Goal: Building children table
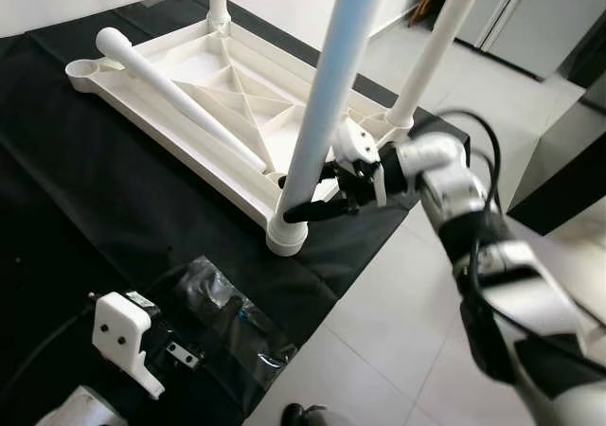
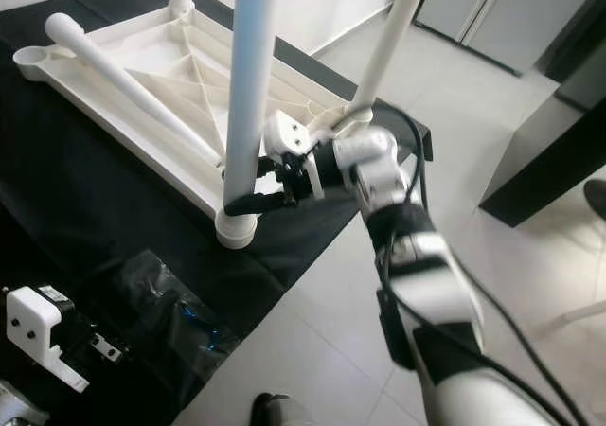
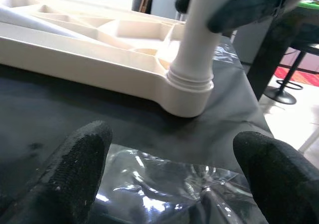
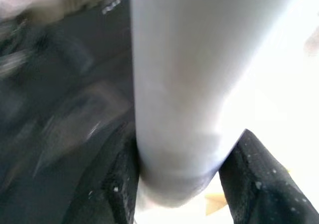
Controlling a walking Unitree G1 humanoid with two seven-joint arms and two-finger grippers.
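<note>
A white plastic tabletop [image 1: 161, 90] lies upside down on a black cloth. Three white legs stand in its corner sockets; the nearest leg [image 1: 327, 95] rises from the front corner socket [image 1: 286, 235]. A loose fourth leg [image 1: 175, 95] lies across the tabletop's ribs. My right gripper [image 1: 303, 199] is shut on the nearest leg just above its socket, its black fingers [image 4: 249, 179] on either side of the leg [image 4: 184, 84]. My left gripper [image 3: 169, 179] hangs low near the cloth, open and holding nothing, facing the socket [image 3: 187, 92].
A crumpled clear plastic bag [image 1: 227, 317] lies on the black cloth [image 1: 85, 199] near the front edge. Pale tiled floor [image 1: 398, 341] runs along the right. Dark furniture [image 1: 559, 170] stands at the right, grey cabinet doors [image 1: 530, 14] behind.
</note>
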